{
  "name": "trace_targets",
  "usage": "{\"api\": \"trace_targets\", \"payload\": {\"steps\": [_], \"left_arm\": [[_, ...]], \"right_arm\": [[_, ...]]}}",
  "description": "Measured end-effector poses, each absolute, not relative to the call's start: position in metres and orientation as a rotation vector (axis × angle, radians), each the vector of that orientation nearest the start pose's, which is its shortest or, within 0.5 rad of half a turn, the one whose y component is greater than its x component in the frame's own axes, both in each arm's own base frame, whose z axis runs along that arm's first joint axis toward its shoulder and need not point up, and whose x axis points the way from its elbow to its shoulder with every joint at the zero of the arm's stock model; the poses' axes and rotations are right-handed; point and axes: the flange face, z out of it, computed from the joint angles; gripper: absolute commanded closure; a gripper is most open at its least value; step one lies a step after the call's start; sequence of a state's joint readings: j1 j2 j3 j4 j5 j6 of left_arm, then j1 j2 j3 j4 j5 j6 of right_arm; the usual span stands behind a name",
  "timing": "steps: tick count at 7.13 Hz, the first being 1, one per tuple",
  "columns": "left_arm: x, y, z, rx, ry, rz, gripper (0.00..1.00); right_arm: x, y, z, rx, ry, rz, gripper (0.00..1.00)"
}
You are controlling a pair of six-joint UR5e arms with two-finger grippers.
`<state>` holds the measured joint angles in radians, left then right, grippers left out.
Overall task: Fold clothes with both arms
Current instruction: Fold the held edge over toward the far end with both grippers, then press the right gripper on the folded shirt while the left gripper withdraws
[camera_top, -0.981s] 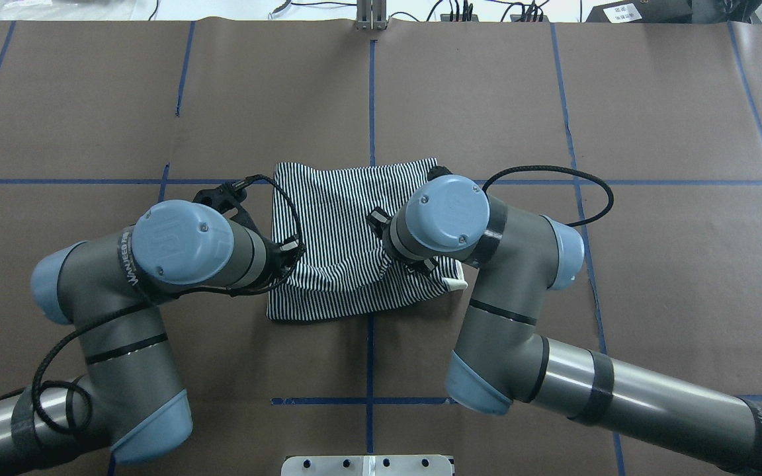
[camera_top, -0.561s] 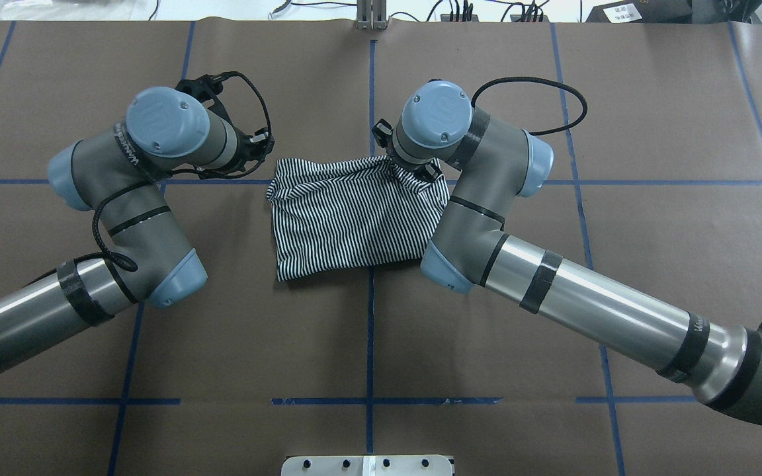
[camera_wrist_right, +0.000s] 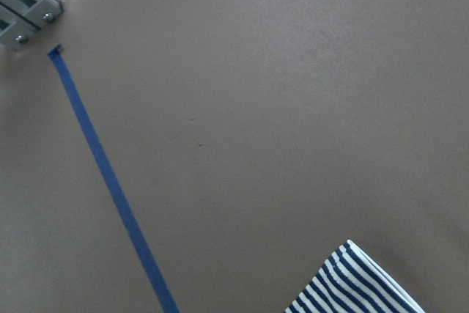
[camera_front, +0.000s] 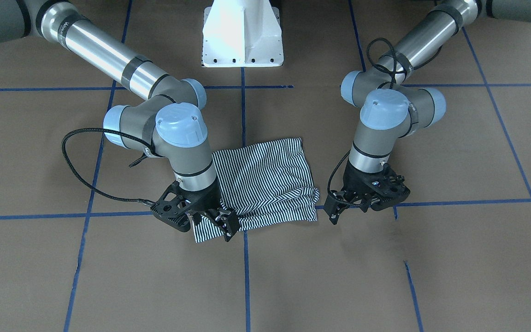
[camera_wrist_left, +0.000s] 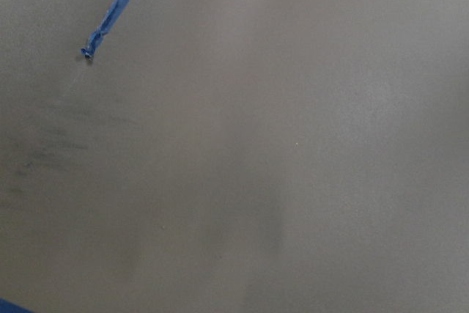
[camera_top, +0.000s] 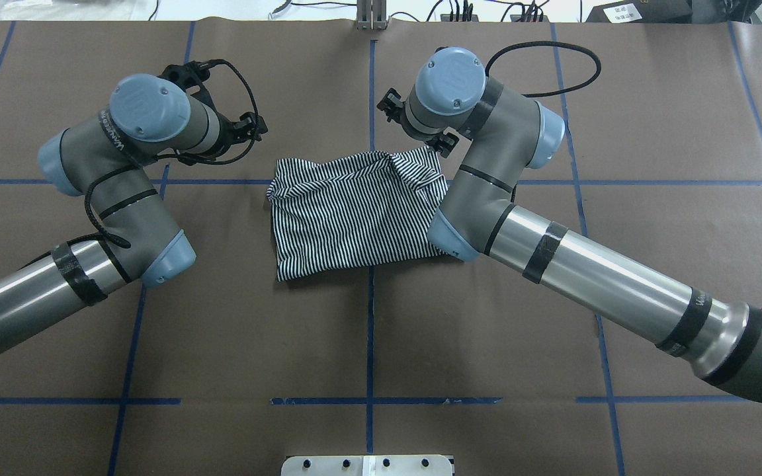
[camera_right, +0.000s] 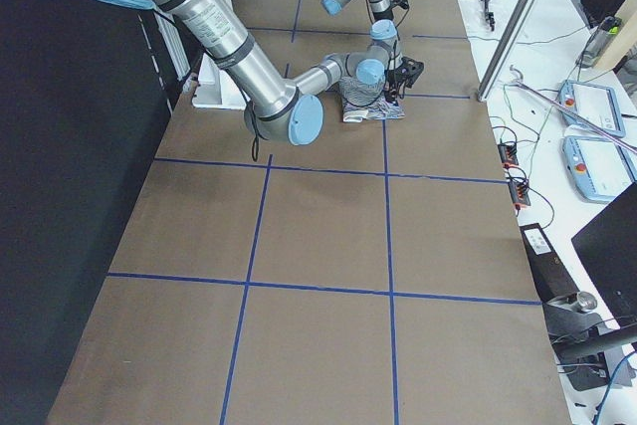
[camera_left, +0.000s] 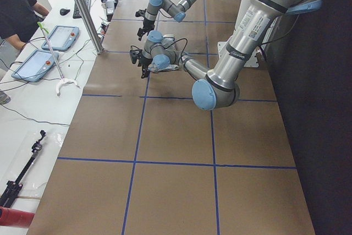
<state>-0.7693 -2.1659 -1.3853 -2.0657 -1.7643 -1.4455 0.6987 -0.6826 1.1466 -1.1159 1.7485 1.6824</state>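
With the black left hand (camera_front: 339, 206) and right hand (camera_front: 223, 220) both open, the navy-and-white striped polo shirt (camera_front: 265, 175) looks folded; I'd retreat.

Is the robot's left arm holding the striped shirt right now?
No, the left arm's black fingers hover over the brown paper table cover, apart from the folded navy-and-white striped shirt.
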Motion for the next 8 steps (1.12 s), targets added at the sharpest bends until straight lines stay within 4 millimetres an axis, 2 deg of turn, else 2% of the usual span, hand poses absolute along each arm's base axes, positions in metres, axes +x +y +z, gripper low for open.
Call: {"api": "trace_targets", "payload": {"steps": [2,4,6,8], "left_arm": [[0.398,-0.605,0.336,0.217,0.942,-0.449,0.0],[0.355,-0.607,0.335,0.235,0.958,-0.406,0.0],[0.339,-0.611,0.337,0.243,0.955,-0.398,0.0],[0.335,-0.613,0.337,0.245,0.954,-0.399,0.0]], "right_arm": [[-0.557,-0.605,0.222,0.157,-0.877,0.447,0.0],[-0.576,-0.583,0.205,0.211,-0.748,0.219,0.0],[-0.601,-0.562,0.206,0.301,-0.655,0.051,0.0],[-0.613,-0.561,0.215,0.333,-0.602,-0.015,0.0]]}}
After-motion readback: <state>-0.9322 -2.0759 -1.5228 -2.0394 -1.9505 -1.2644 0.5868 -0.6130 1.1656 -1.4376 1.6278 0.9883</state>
